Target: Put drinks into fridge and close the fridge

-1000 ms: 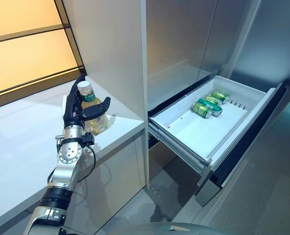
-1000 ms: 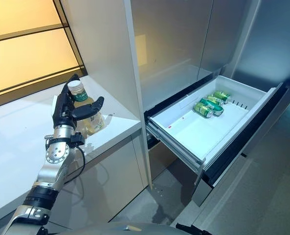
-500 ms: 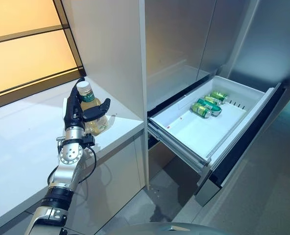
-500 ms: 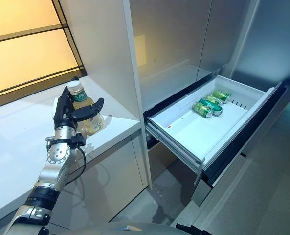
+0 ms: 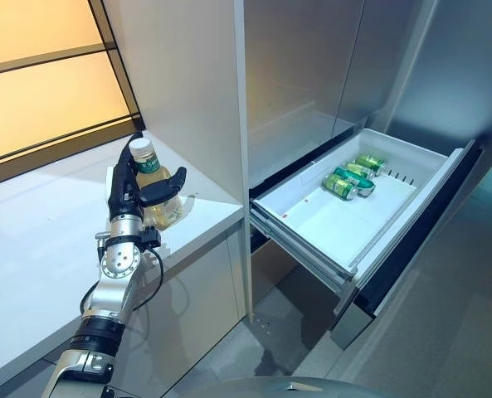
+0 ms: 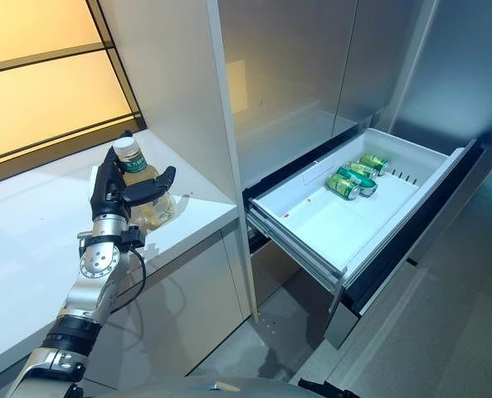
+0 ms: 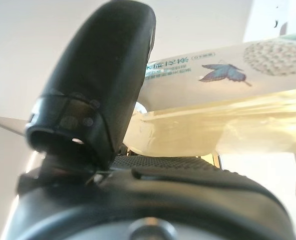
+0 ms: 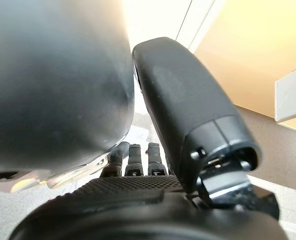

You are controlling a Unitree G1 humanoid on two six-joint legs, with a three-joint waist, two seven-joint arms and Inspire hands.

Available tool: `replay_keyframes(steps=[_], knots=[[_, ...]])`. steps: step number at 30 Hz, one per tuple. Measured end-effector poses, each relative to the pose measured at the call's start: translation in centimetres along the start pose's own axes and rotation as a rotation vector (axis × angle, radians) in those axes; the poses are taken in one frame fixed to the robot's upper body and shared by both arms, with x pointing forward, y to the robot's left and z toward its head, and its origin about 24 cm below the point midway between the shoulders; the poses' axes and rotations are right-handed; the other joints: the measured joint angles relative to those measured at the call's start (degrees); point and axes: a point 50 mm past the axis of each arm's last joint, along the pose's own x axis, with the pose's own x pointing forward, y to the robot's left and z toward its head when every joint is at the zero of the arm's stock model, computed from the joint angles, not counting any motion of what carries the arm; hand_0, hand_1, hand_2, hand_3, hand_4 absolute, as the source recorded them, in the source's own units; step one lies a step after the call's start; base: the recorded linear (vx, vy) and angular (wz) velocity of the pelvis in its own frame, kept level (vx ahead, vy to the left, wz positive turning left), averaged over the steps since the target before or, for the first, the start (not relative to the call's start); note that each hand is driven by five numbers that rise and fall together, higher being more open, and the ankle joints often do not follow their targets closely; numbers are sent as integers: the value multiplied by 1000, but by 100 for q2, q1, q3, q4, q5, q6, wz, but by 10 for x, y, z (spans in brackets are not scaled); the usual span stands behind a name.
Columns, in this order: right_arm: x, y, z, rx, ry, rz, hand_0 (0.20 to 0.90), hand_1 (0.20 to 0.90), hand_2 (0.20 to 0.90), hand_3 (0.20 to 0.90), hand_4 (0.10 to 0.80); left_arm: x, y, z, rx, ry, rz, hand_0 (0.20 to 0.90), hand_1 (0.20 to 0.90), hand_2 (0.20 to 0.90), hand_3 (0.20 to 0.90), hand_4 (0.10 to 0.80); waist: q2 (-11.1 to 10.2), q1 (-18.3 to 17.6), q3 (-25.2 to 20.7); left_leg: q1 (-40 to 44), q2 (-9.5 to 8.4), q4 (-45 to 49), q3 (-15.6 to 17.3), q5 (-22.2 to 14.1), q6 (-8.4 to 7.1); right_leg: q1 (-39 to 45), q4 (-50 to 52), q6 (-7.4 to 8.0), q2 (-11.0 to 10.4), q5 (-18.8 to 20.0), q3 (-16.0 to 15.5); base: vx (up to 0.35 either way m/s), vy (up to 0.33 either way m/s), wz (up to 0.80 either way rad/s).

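Open around the bottle (image 5: 157,189) at left of frame, the left hand (image 5: 128,189) is holding still, readying a lift toward the open drawer (image 5: 345,217).

Open drawer (image 5: 411,211) — cans (image 5: 350,177) at far end, near half free, cabinet wall (image 5: 204,91) between

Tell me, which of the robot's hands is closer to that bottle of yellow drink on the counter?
The left. The left hand is right at the bottle, fingers behind it and thumb across its front. The right hand shows only in its own wrist view, with no bottle near it.
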Motion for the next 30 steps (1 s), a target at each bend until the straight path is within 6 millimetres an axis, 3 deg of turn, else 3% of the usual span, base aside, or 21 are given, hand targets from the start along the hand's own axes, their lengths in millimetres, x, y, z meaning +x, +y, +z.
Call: replay_keyframes(steps=[3, 4, 5, 7, 8, 24, 28, 30], knots=[[0, 0, 0, 0, 2, -1, 900, 900, 900, 900, 800, 0, 1, -2, 3, 8, 2, 900, 900, 900, 900, 800, 8, -3, -6, 12, 0, 0, 4, -2, -1, 0, 0, 0, 1, 0, 7, 0, 0, 0], [0, 0, 0, 0, 3, -1, 900, 900, 900, 900, 800, -1, 1, -4, 6, 15, 4, 585, 585, 585, 532, 432, 15, -4, -11, 15, 1, -1, 8, -5, -2, 1, 0, 0, 2, 0, 11, 0, 0, 0], [0, -1, 0, 0, 3, -2, 900, 900, 900, 900, 800, -1, 2, -5, 7, 19, 6, 554, 554, 554, 496, 396, 21, -8, -18, 16, 2, -1, 12, -6, -2, 1, 0, 0, 3, 0, 14, 0, 0, 0], [0, -1, 0, 0, 5, -3, 900, 900, 900, 900, 800, -1, 2, -5, 8, 21, 7, 554, 554, 554, 496, 396, 29, -15, -23, 16, 3, -1, 14, -7, -2, -1, 0, 0, 4, 0, 16, 0, 0, 0], [0, -1, 0, 0, 5, -3, 900, 900, 900, 900, 800, -1, 2, -5, 8, 21, 7, 300, 300, 300, 200, 100, 30, -15, -23, 16, 4, -1, 14, -7, -3, -1, 0, 0, 4, 0, 16, 0, 0, 0], [-1, -2, 1, -11, 5, -2, 900, 900, 900, 900, 800, -1, 2, -7, 16, 33, 2, 300, 300, 300, 200, 100, 50, -11, -36, 42, 6, 0, 42, -17, -4, 8, -1, 1, 8, 0, 41, 0, -1, 0], [-1, 0, 4, -107, -8, 11, 900, 900, 900, 900, 800, 0, 1, -6, -165, 60, -18, 300, 300, 300, 200, 100, 47, 34, -34, 40, 4, 1, 44, -20, -1, 5, -1, 1, 4, 0, 42, -9, -4, 0], [0, 8, 12, -161, -42, 62, 900, 900, 900, 900, 800, -2, -5, -9, -345, 86, -36, 300, 300, 300, 200, 100, 26, 61, -21, 39, 3, 4, 41, -21, 1, 5, 0, 1, 3, 0, 40, -37, -20, 1]])
